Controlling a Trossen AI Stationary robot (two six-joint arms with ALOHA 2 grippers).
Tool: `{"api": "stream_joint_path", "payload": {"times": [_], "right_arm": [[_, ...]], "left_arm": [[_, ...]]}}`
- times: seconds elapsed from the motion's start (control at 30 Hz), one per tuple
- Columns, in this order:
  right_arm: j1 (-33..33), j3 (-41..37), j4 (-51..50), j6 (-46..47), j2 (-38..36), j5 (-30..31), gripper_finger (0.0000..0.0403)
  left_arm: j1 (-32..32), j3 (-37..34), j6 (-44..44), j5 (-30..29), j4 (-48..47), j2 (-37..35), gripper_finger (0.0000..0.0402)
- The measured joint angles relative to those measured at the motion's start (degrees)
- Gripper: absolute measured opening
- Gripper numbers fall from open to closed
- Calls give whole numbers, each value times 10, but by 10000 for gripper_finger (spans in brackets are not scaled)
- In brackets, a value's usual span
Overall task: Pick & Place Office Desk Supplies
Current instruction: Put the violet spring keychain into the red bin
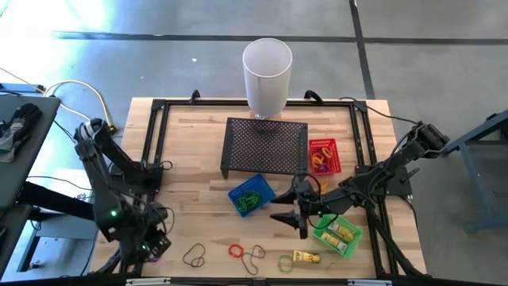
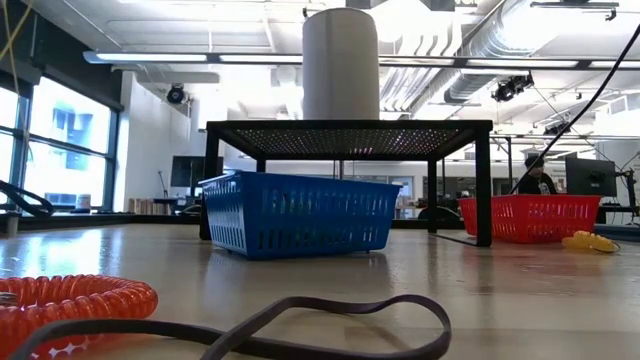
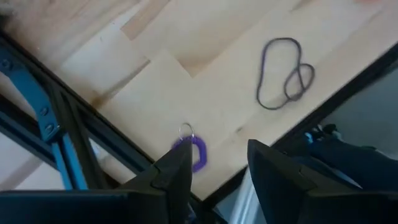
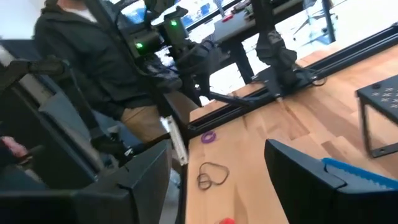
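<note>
Left gripper (image 3: 217, 168) hovered spread over the purple loop (image 3: 191, 149) at the table's near-left corner.

Looked light and springy, a coiled band with a small metal ring (image 3: 186, 129); likely to skid or flatten under a flat press, so best nipped across the coil with one finger inside the loop. Lay just beside the black frame rail (image 3: 93, 130), leaving little room on that side. Dark loop (image 1: 194, 255), red coil (image 1: 236, 251) and yellow piece (image 1: 305, 257) sat loose along the front edge. Right gripper (image 1: 292, 214) hung wide apart and empty between the blue basket (image 1: 252, 195) and green basket (image 1: 340, 234).
</note>
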Motion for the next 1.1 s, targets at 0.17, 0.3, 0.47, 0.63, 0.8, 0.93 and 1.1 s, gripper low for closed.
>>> {"api": "stream_joint_path", "payload": {"times": [0.17, 0.3, 0.47, 0.63, 0.8, 0.93, 1.1], "right_arm": [[0, 0, -1, 0, 0, -23, 247], [3, 0, -3, 3, 0, -23, 247], [4, 0, -16, 10, 0, -24, 247], [4, 0, -20, 22, 0, -32, 247], [4, 0, -20, 22, 0, -34, 247], [3, 0, -20, 22, 0, -32, 247], [3, 0, -20, 37, 0, -32, 247]], "left_arm": [[8, 0, 21, 45, 22, 64, 149], [16, 0, 60, 137, 72, 114, 149], [11, 0, 146, 165, 140, 169, 149], [0, 0, 200, 178, 138, 208, 149], [-5, 0, 214, 187, 127, 212, 149], [-4, 0, 164, 191, 132, 212, 149], [-6, -1, 83, 187, 170, 212, 149]]}}
